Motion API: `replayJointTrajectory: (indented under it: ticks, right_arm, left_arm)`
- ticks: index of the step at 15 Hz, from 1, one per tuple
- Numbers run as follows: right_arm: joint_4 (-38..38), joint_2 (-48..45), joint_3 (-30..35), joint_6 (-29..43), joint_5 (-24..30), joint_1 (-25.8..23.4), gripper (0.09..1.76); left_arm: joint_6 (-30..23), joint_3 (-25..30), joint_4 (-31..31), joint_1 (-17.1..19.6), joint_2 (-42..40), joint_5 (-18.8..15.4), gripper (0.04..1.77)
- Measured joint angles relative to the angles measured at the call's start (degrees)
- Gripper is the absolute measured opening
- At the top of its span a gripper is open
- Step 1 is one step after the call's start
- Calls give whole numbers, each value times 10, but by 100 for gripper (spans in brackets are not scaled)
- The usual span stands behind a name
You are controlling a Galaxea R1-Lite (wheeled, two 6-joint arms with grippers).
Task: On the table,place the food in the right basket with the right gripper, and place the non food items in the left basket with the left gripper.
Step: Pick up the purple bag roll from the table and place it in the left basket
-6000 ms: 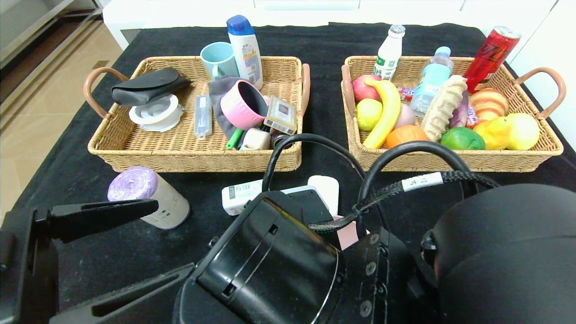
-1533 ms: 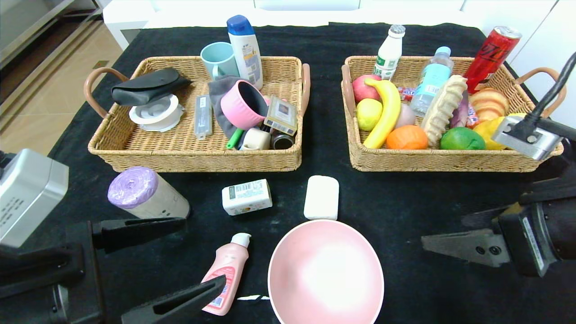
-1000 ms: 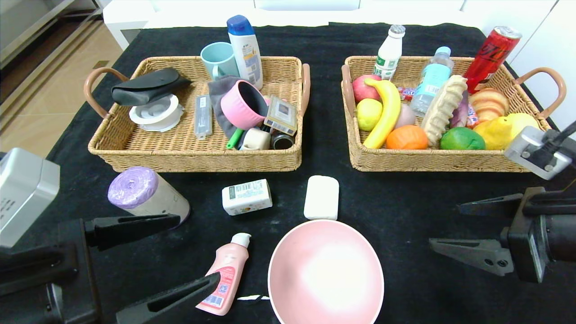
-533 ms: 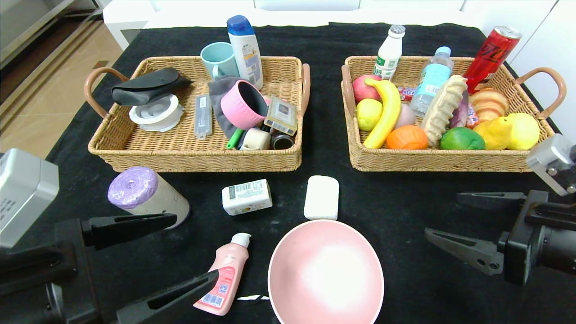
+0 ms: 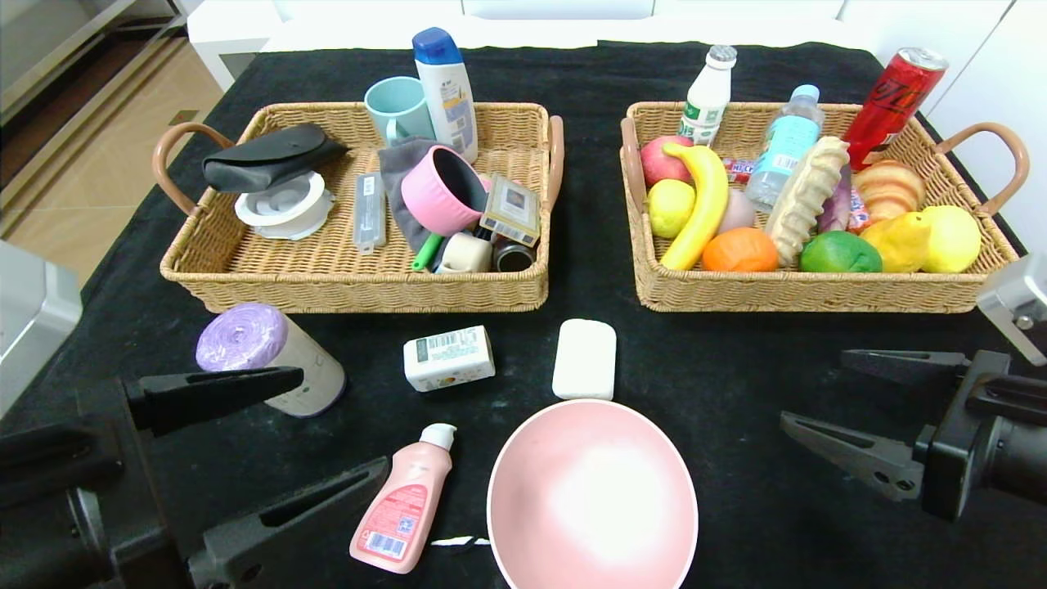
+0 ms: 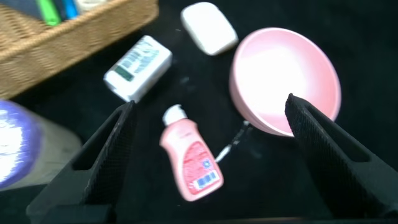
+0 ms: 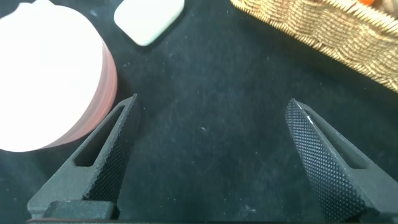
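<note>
My left pincer (image 5: 331,425) hangs spread wide, the pink plastic bottle with white cap (image 5: 403,501) lying beyond and below its tips; I should lower squarely, pinching its body crosswise.

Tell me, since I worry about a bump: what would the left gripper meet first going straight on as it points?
Probably the pink bottle, lying beyond and below the open left gripper's fingers; depth is unclear.

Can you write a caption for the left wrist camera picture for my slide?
Open left gripper hovers over the pink bottle on the black table, beside the pink bowl.
</note>
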Motion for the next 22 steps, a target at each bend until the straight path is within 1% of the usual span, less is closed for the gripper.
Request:
replayJointTrajectory:
  ticks: [2,3,5,9,11,13,15,18,21,22]
  right_arm:
    - [-5,5,-1,1,-1,-2,170]
    - [-4,6,-1,0,-1,-3,170]
    - [-4,7,-1,1,-1,-4,170]
    - [-4,8,1,0,-4,-8,170]
    - [-3,8,2,-1,-4,-18,170]
    - [-3,9,2,-1,-4,-28,170]
    - [-3,10,0,-1,-3,-32,170]
    - [-3,10,0,-4,-4,-33,170]
    - [-3,10,2,-4,-4,-33,170]
    - [-4,9,2,-4,-4,-33,170]
  left_arm:
    - [-3,-7,1,5,0,35,172]
    - [-4,-12,3,15,-2,41,172]
    - [-7,-24,12,49,-8,45,172]
    - [-22,-43,94,106,-44,43,172]
    - [-30,-43,113,139,-57,44,172]
    - [-45,-49,130,172,-54,46,172]
    - [-49,-86,166,199,-34,52,172]
    - [-50,-184,244,239,19,58,172]
    - [-49,-284,329,259,87,59,172]
    - [-48,-306,350,261,107,59,172]
